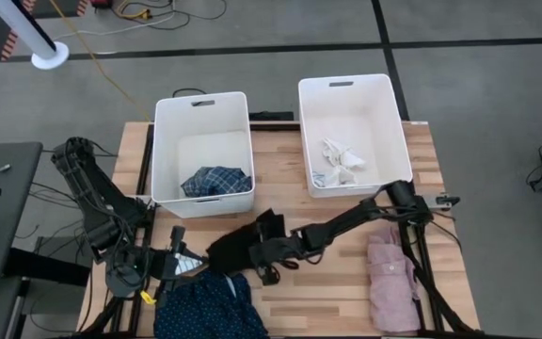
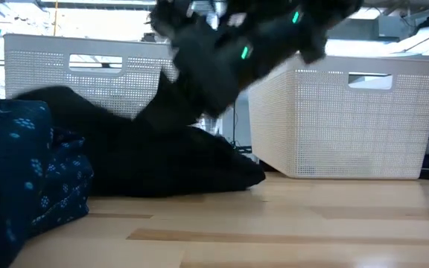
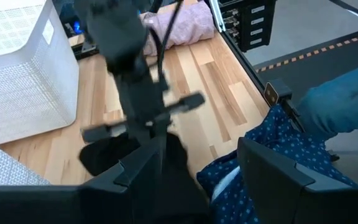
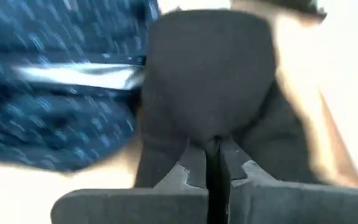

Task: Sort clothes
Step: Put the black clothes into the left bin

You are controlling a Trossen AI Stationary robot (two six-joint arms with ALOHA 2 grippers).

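while closed, right end effector [image 4: 211,152] pinches black garment [image 4: 210,81]

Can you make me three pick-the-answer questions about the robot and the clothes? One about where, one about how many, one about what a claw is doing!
1. Where is the blue plaid garment?
A) left bin
B) right bin
C) floor

2. How many white bins?
A) one
B) two
C) four

3. The right gripper is:
A) wide open
B) shut on the black garment
C) inside a bin

Answers:
1 A, it lies inside the left bin.
2 B, left bin and right bin sit side by side.
3 B, its fingers pinch black cloth.
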